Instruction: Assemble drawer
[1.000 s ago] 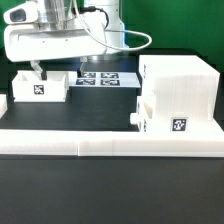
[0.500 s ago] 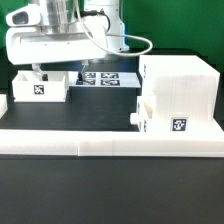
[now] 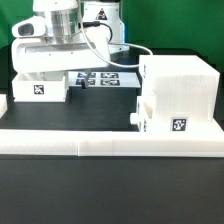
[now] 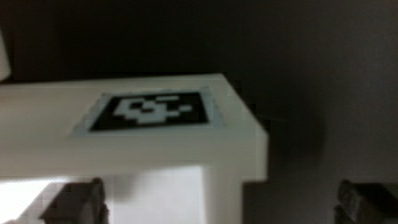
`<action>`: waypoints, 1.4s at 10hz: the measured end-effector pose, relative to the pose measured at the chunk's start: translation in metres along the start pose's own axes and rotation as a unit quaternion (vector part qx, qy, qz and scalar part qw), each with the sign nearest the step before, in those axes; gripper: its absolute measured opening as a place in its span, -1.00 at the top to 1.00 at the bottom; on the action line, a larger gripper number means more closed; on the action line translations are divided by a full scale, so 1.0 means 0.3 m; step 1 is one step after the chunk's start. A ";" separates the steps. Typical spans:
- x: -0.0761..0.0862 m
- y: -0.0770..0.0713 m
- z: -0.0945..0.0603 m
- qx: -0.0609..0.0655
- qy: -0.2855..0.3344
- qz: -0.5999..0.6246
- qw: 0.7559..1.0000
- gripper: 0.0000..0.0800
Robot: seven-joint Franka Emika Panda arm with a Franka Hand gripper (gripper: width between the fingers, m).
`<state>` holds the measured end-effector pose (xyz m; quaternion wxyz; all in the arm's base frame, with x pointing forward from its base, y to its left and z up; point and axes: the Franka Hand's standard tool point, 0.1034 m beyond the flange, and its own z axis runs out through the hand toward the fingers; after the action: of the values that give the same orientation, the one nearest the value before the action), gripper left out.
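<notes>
You're about halfway, I judge. The boxy white casing [image 3: 178, 82] at 3 o'clock in the exterior view seems to hold the first tray [image 3: 165, 118] low down. The second tray [image 3: 55, 90], smooth matte plastic with a printed square tag [image 4: 157, 110], sits loose on the dark bench [image 3: 100, 115] at 9 o'clock. Your jaws hang over its corner, spread wide and gripping nothing.

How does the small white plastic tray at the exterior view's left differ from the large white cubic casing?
The small white plastic tray is low and open-topped; the large white cubic casing is taller, closed on top. Tray sits under the gripper; casing stands apart. Both white, tagged.
</notes>
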<state>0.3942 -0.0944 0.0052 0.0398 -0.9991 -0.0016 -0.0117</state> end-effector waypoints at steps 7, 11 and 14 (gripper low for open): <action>-0.003 0.004 -0.002 -0.001 0.000 -0.006 1.000 0.89; -0.002 0.005 -0.003 -0.001 0.001 -0.006 1.000 0.89; 0.038 -0.035 -0.045 0.003 -0.004 -0.027 1.000 0.89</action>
<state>0.4052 -0.0849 0.0198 0.0423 -0.9987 -0.0285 -0.0092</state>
